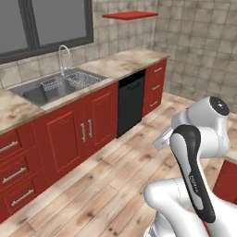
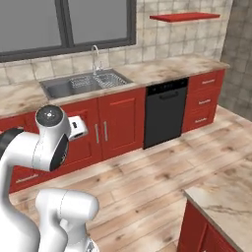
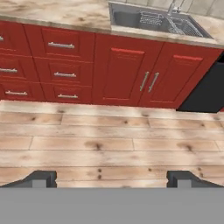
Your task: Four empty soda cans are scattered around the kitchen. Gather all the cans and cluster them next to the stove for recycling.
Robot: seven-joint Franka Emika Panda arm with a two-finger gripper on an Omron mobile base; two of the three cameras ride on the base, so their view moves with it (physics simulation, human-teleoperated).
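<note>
My gripper hangs open over the wood floor of the kitchen, with nothing between its two dark fingertips. It faces a run of red cabinets under a beige marbled counter. The soda cans and the stove are out of view. My white arm stands folded in front of the cabinets, well back from them.
A steel sink with a wire rack and a faucet is set into the counter under a window. To its right stand a black dishwasher and red drawers. A red shelf hangs on the tiled wall. An island counter corner is close on my right.
</note>
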